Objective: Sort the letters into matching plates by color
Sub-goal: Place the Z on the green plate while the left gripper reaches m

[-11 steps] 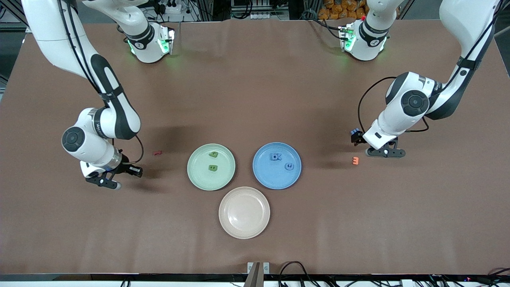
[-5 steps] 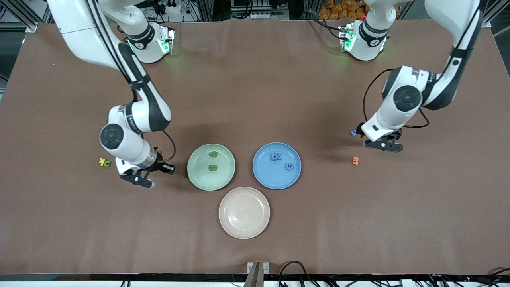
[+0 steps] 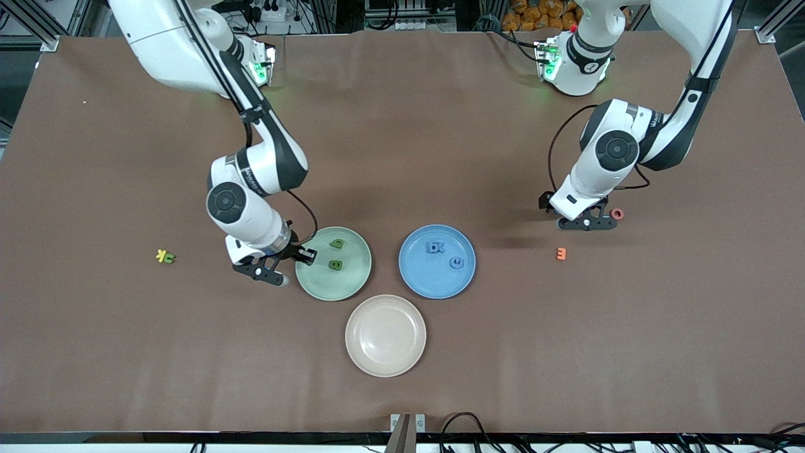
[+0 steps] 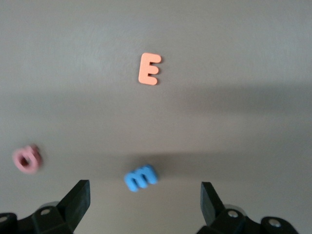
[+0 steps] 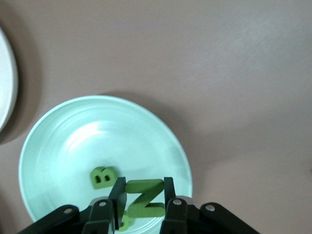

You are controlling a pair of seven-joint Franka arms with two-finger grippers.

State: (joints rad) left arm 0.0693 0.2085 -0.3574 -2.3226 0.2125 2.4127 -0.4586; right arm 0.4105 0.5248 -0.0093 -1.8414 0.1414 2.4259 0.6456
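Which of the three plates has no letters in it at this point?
The beige plate, nearest the front camera, is bare. The pale green plate holds two green letters and the blue plate holds blue ones.

The pale green plate has open floor between its two green letters and its rim. The beige plate and blue plate crowd close beside it

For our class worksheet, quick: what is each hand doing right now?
Left hand: open, holding nothing, above the blue letter m.
Right hand: shut on a green letter Z, at the green plate.
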